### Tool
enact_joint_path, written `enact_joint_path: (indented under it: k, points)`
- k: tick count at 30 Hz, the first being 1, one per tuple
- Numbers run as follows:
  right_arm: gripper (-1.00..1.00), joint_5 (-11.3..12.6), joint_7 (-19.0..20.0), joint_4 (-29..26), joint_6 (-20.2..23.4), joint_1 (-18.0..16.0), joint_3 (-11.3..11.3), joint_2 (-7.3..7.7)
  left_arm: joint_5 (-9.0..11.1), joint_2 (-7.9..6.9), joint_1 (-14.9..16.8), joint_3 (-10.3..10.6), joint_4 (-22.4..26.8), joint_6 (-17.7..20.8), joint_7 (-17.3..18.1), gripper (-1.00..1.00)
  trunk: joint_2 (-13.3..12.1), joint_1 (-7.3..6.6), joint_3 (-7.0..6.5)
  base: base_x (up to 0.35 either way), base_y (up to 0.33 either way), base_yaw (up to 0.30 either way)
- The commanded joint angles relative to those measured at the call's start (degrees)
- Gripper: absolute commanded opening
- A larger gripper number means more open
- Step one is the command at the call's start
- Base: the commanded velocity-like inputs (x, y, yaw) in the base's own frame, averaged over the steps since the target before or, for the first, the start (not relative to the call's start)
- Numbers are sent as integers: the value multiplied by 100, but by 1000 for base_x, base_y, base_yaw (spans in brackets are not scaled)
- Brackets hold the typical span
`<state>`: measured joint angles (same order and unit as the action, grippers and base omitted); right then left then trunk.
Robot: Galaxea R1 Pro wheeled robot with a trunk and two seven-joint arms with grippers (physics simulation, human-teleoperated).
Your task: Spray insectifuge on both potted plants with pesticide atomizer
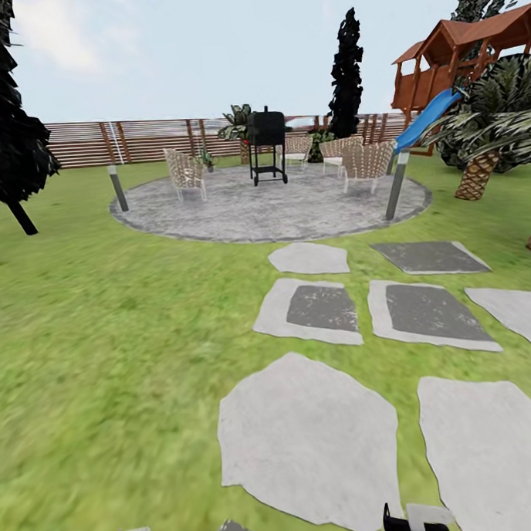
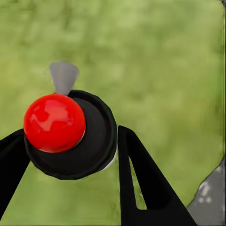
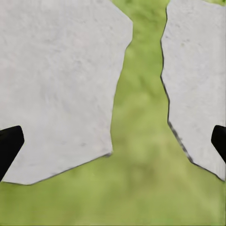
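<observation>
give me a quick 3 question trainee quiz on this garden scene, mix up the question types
1. True or false: the left hand is closed on a black sprayer with a red cap.
2. Multiple choice: what stands near the middle of the round paved patio?
A. a black grill
B. a blue slide
C. a palm
3. Fill in: the right hand is open above pale stepping stones with a strip of ____ between them.

Key: 1 true; 2 A; 3 grass.
</observation>
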<state>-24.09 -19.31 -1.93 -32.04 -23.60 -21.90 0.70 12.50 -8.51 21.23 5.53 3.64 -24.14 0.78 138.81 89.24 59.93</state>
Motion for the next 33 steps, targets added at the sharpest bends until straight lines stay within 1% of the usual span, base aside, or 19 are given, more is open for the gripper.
enact_joint_path:
  k: [1, 13, 27, 33]
  points:
    - [100, -61, -29, 9, -12, -4, -33, 0, 59, -2, 4, 48, -6, -20, 10, -100, 2, 2, 5, 299, -170, 0]
    - [100, -64, -29, 9, -11, -4, -33, 0, 59, -2, 4, 53, -8, -20, 8, -100, 2, 2, 5, 315, -134, 0]
    - [100, -63, -29, 9, -11, -4, -33, 0, 59, -2, 4, 54, -5, -20, 8, -100, 2, 2, 5, 334, -84, 0]
    - [100, -66, -29, 9, -12, -4, -33, 0, 59, -2, 4, 53, -4, -20, 7, -100, 2, 2, 5, 336, -20, 0]
